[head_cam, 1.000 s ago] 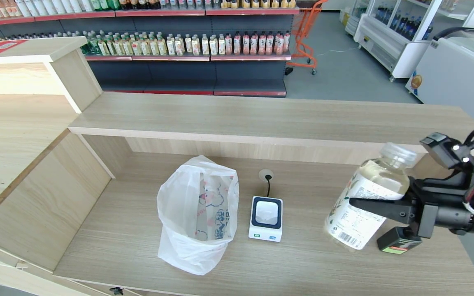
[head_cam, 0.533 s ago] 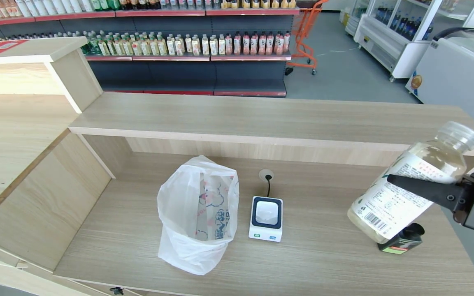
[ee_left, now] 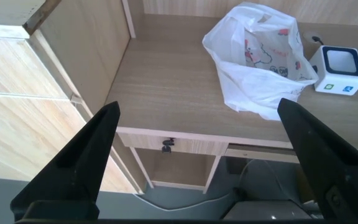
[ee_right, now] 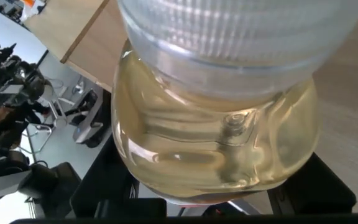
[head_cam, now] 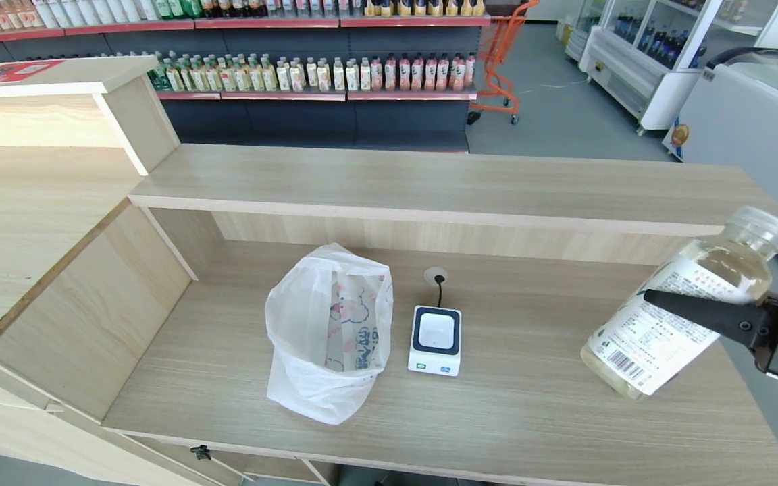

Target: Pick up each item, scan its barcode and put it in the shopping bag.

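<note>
A clear bottle of pale yellow drink with a white label hangs tilted above the counter's right end, cap up and to the right, barcode at its low end. My right gripper is shut on its middle. In the right wrist view, the bottle looms close, cap nearest. A white shopping bag stands open mid-counter with print on the bag itself. The white scanner sits just right of it. My left gripper is open with nothing in it, out past the counter's front edge; beyond it are the bag and scanner.
A raised wooden ledge runs along the back of the counter, and a side wall closes its left end. A cable hole lies behind the scanner. Store shelves, an orange cart and freezers stand beyond.
The right gripper has carried the bottle up and to the right and tilted it further. The head camera has shifted, so the counter sits differently in view.
</note>
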Controlling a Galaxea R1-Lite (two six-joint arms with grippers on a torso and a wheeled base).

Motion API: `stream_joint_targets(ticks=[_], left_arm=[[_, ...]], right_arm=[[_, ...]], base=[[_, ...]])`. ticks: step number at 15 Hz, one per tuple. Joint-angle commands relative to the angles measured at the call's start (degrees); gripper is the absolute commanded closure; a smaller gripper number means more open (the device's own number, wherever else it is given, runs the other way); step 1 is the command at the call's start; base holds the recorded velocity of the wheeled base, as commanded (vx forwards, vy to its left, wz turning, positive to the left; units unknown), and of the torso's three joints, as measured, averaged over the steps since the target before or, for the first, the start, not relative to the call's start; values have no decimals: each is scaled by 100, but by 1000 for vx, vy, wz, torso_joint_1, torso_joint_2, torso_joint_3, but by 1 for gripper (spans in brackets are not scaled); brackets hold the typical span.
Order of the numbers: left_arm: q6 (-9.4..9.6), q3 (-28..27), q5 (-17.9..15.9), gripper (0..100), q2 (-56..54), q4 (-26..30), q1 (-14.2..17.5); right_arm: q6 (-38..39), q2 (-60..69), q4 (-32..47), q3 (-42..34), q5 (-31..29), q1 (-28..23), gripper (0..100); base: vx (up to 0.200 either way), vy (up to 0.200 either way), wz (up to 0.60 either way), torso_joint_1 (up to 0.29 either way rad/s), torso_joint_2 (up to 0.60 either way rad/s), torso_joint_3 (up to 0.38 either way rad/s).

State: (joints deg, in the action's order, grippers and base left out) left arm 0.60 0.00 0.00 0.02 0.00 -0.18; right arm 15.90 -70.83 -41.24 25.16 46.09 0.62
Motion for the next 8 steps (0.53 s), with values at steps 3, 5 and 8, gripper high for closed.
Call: stream_joint_targets(ticks=[3,5,8], left_arm=[[-7,0,0,0,-2,0,1],[-16,0,0,0,6,0,1],[-16,0,0,0,-2,0,1]], right_arm=[[115,-133,11,33,-4,-18,100],[274,-142,20,33,-4,-18,100],[555,-89,380,138,-4,-18,100]], base=[[0,67,0,11,1,-2],[0,200,0,3,5,7],[0,200,0,15,4,1]])
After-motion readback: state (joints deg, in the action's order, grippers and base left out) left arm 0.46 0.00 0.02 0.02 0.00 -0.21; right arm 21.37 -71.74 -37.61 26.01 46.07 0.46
